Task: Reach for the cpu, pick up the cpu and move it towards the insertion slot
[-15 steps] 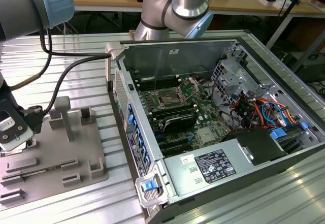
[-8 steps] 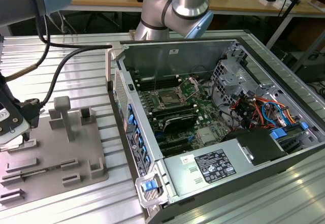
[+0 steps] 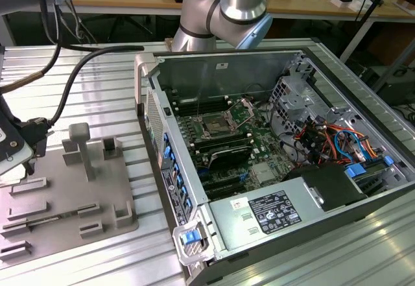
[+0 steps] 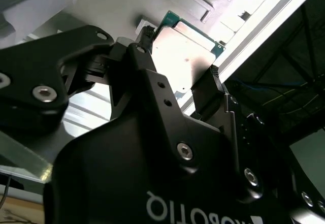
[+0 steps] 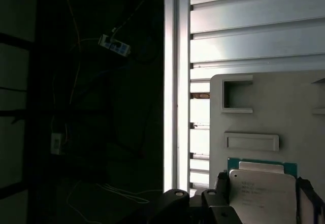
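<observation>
My gripper [image 4: 180, 56] is clenched on the cpu [image 4: 185, 51]. In both wrist views its black fingers [image 4: 217, 89] press against two opposite edges of the chip. The silvery lid faces the cameras, with a rim of green board showing along one side in the first wrist view [image 5: 261, 164].

The cpu sits between the fingers over the grey fixture plate [image 5: 284, 112], near one of its shallow rectangular recesses [image 5: 252, 141] and a squarer pocket [image 5: 237, 95]. The chip is not touching the plate.

In the exterior view the plate [image 3: 61, 182] lies at the exterior view's left on the slatted aluminium table [image 3: 97, 85], with a black cable [image 3: 71, 88] looping above it.

The insertion slot [image 3: 214, 127], a silver frame with a dark centre, sits on the motherboard inside the open computer case [image 3: 220, 56]. It is well apart from the cpu, towards the exterior view's right. My arm's blue-capped joints [image 3: 227, 7] rise behind the case.
</observation>
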Controlling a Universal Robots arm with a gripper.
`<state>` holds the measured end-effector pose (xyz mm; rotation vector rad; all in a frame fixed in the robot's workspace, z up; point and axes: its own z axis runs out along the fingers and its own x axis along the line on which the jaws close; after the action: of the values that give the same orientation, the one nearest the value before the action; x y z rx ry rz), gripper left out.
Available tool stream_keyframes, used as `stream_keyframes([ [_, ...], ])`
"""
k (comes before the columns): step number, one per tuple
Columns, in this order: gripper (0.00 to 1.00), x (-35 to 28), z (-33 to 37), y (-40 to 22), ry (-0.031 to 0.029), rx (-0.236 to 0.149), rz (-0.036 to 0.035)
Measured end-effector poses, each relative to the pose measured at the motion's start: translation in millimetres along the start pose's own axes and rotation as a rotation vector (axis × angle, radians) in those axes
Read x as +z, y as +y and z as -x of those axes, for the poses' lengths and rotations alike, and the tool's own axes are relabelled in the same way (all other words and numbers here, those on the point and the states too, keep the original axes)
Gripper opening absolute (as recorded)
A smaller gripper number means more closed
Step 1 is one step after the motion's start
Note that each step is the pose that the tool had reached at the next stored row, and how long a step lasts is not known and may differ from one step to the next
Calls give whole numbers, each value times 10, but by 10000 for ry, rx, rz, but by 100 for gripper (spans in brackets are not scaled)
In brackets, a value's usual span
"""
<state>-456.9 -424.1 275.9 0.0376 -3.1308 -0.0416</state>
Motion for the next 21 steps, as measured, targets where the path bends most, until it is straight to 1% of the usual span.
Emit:
stream_keyframes([
  [7,55,-3,0,0,1,0,-1],
  [9,55,-35,-1,1,5,0,-3],
  [13,55,-124,-1,3,2,0,-1],
  [14,55,-134,-1,3,2,0,-2],
  [20,55,-138,-1,3,0,0,0],
  [21,55,-155,-2,4,6,0,-3],
])
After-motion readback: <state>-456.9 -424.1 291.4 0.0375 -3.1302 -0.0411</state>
